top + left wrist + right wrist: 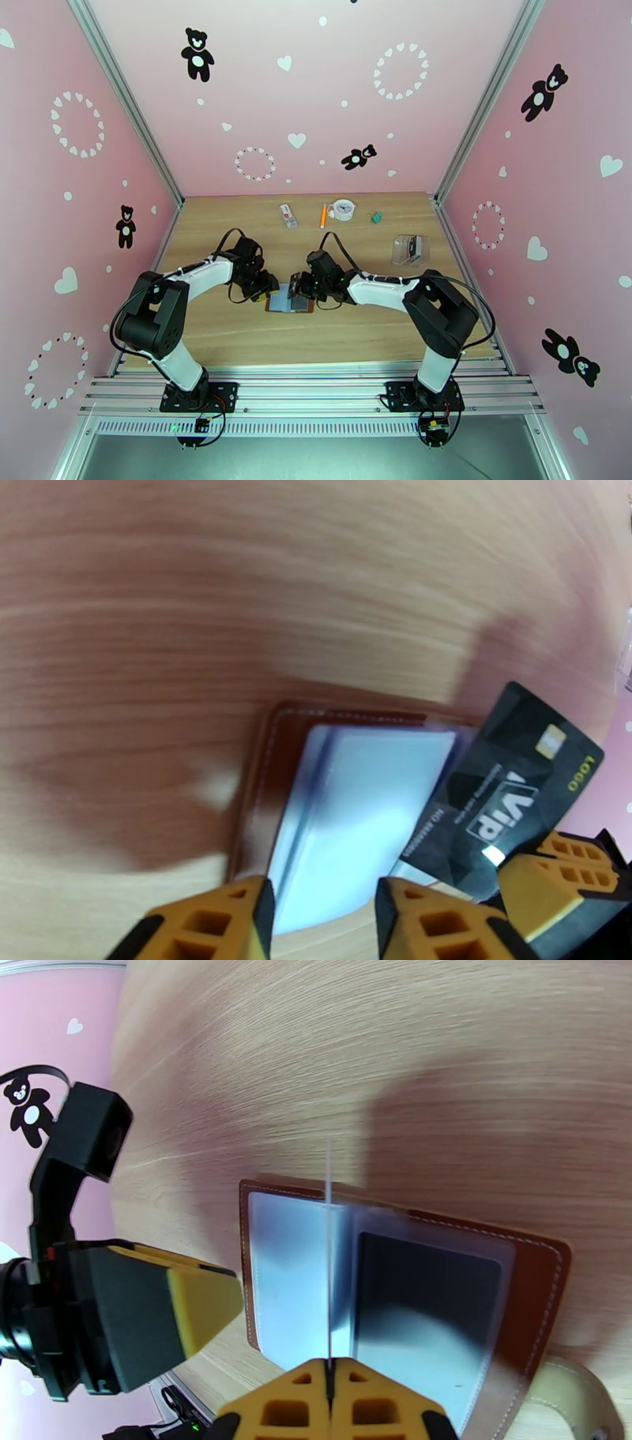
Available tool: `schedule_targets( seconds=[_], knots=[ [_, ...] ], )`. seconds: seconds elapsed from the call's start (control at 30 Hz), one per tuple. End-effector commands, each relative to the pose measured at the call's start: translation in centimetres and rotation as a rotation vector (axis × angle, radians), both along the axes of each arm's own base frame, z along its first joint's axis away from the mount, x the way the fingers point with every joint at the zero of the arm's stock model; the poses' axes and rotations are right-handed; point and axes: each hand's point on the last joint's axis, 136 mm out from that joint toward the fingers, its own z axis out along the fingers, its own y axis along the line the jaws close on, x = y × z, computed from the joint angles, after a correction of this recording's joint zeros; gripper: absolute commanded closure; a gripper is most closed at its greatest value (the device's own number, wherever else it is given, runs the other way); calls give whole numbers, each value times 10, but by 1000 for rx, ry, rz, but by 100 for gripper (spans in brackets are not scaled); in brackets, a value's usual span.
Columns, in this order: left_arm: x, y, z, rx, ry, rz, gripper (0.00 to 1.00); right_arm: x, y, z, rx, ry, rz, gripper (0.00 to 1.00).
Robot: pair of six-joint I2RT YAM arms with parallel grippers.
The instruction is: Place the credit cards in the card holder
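Your right fingers are clenched on a black card, gripped at one edge. In the right wrist view the card runs edge-on toward 12 o'clock, over the fold of the card holder; can't tell if it touches. Your left fingers stand apart at the holder's 9 o'clock side in the top view. In the left wrist view a pale blue pocket sheet shows in the gap, contact unclear. The holder lies open and flat near the middle of the surface, between both arms. A dark card sits in the pocket at 3 o'clock of the held one. A clear pouch lies well apart, at 2 o'clock of the holder.
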Motion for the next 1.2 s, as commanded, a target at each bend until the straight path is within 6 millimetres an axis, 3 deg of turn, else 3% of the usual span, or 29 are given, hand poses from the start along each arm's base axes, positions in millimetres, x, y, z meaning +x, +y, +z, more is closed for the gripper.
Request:
schedule_targets(
  seconds=[0.0,0.7,1.17],
  knots=[
    [-4,3,2,-30,-4,-20,63,2,6,-5,21,-6,-48,100],
    [-30,14,-28,-4,99,-18,71,-29,0,-24,25,46,-44,100],
    [-31,19,-34,30,118,-5,71,-52,-3,-40,14,130,66,100]
  ],
)
